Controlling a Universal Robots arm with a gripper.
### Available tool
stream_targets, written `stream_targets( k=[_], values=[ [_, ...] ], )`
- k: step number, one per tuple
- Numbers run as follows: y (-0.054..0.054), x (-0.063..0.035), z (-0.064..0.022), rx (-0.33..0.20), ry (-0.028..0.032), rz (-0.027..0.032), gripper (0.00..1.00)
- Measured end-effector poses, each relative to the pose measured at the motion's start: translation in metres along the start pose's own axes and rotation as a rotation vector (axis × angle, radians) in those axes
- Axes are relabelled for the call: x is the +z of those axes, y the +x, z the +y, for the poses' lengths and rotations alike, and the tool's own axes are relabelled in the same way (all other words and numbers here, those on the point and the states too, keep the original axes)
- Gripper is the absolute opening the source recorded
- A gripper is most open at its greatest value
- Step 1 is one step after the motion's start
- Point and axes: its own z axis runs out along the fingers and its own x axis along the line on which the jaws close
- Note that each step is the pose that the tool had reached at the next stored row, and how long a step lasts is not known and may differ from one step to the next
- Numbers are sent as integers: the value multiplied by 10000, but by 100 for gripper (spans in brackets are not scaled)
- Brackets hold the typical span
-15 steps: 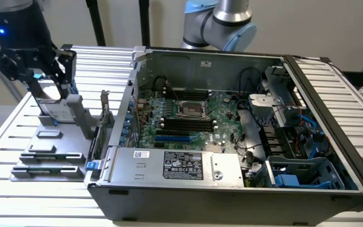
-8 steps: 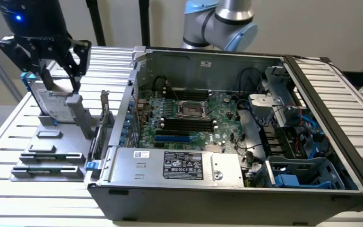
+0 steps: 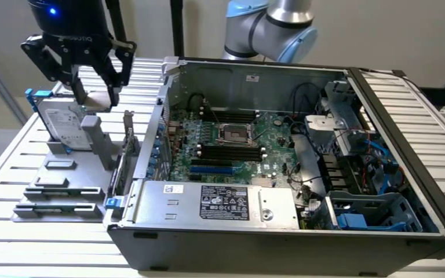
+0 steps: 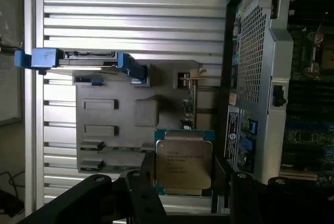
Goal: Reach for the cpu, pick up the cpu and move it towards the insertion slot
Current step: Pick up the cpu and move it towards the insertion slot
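The cpu is a small flat square chip with a silvery top. It hangs between the black fingers of my gripper, above the grey holder plate at the exterior view's left. In the wrist view the cpu shows its printed metal lid, with a dark finger against each side of it, so my gripper is shut on it. The insertion slot, a square socket with a shiny frame, sits on the motherboard inside the open computer case. It lies well toward the exterior view's right of the gripper. Its edge also shows past the case wall.
A silver hard drive with blue rails stands on edge in the grey holder plate just below the gripper. The case's raised side wall lies between gripper and socket. Black memory slots and a power supply lie near the socket.
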Motion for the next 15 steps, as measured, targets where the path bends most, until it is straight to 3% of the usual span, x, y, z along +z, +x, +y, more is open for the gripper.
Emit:
stream_targets(
  k=[7, 15],
  values=[
    [-315, -98, -9, -1, -32, 18, 54],
    [-677, -129, -21, -4, -101, 17, 54]
  ],
)
